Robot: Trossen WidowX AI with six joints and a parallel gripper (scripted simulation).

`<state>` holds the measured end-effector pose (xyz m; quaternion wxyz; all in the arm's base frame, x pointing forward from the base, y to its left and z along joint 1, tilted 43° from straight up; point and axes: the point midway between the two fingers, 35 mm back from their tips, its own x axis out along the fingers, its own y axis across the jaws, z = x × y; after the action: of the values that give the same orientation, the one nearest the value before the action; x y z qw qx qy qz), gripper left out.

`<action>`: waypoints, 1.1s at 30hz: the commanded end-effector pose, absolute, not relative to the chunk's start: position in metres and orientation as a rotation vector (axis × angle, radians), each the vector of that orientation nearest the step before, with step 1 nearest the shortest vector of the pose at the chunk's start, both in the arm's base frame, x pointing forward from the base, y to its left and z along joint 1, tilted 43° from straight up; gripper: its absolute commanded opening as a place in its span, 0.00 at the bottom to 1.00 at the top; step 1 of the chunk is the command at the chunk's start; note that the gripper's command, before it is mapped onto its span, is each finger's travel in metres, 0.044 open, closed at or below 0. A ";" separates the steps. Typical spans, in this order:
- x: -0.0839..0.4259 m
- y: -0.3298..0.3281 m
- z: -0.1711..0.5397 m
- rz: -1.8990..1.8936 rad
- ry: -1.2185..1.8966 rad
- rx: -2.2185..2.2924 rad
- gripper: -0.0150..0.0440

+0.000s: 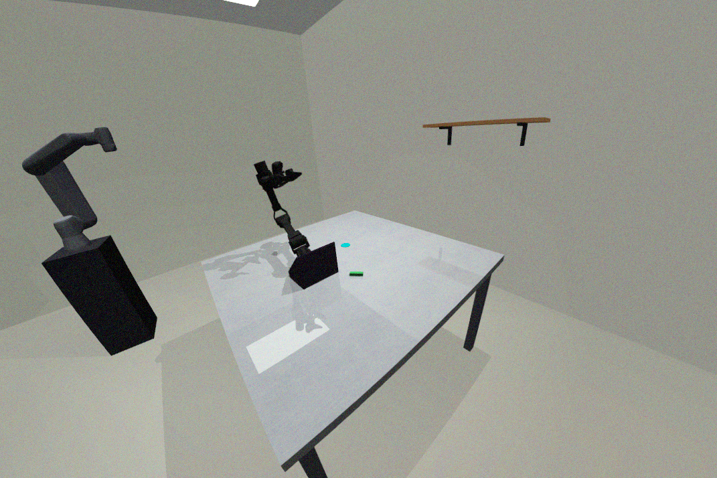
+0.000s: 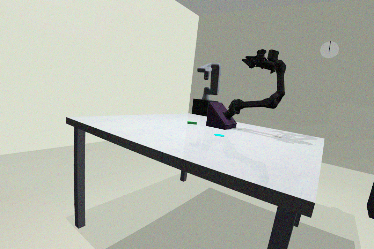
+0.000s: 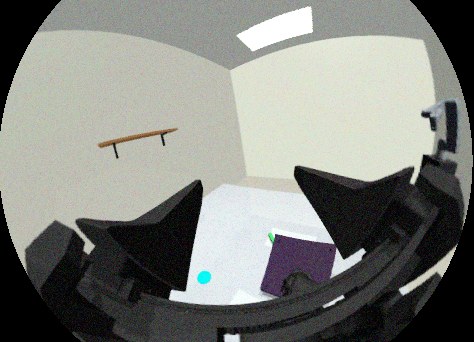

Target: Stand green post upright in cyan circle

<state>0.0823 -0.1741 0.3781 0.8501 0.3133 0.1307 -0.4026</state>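
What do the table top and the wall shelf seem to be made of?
Table top: probably polished stone or laminate, pale grey and glossy; it mirrors the arm and a ceiling light. Wall shelf: apparently wood, a matte brown board on dark brackets that look like metal.

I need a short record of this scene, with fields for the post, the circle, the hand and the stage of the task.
post: small green post lying flat on the white table, beside the purple arm base
circle: flat cyan circle on the table, nothing in it, apart from the post
hand: black two-finger hand raised high above the table, open, holding nothing
stage: post not yet grasped
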 end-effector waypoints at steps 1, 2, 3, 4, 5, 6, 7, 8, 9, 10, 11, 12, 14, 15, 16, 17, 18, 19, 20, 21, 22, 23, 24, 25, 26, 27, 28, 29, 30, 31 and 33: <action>0.082 -0.175 0.378 -0.846 0.278 0.660 0.89; 0.083 -0.179 0.376 -0.840 0.287 0.661 0.84; 0.083 -0.185 0.372 -0.831 0.303 0.662 0.80; 0.084 -0.192 0.368 -0.819 0.322 0.663 0.75; 0.085 -0.199 0.364 -0.807 0.341 0.664 0.71; 0.086 -0.206 0.359 -0.794 0.360 0.664 0.67; 0.088 -0.212 0.354 -0.782 0.379 0.670 0.65; 0.089 -0.219 0.347 -0.770 0.399 0.689 0.65; 0.091 -0.226 0.341 -0.758 0.420 0.709 0.65; 0.093 -0.232 0.334 -0.746 0.441 0.728 0.65; 0.095 -0.238 0.327 -0.733 0.462 0.747 0.65; 0.098 -0.244 0.319 -0.721 0.484 0.766 0.65; 0.103 -0.255 0.304 -0.695 0.529 0.801 0.65; 0.106 -0.259 0.296 -0.682 0.552 0.819 0.65; 0.109 -0.264 0.288 -0.669 0.576 0.836 0.65; 0.112 -0.268 0.280 -0.655 0.600 0.852 0.65; 0.116 -0.272 0.271 -0.642 0.625 0.868 0.65; 0.119 -0.276 0.262 -0.628 0.650 0.884 0.65; 0.123 -0.279 0.254 -0.614 0.675 0.899 0.65; 0.126 -0.282 0.245 -0.600 0.701 0.913 0.65; 0.130 -0.285 0.236 -0.586 0.727 0.928 0.65; 0.134 -0.287 0.226 -0.571 0.753 0.941 0.65; 0.138 -0.289 0.217 -0.557 0.780 0.955 0.65; 0.141 -0.291 0.207 -0.542 0.807 0.967 0.65; 0.145 -0.292 0.198 -0.527 0.835 0.980 0.65; 0.149 -0.293 0.188 -0.512 0.863 0.992 0.65; 0.153 -0.294 0.178 -0.497 0.891 1.003 0.65; 0.157 -0.294 0.168 -0.482 0.920 1.014 0.65; 0.160 -0.294 0.159 -0.466 0.949 1.024 0.65; 0.164 -0.293 0.149 -0.451 0.978 1.034 0.65; 0.171 -0.291 0.129 -0.419 1.037 1.053 0.65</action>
<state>0.1632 -0.2952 0.1546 0.7375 0.4705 0.4367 -0.2096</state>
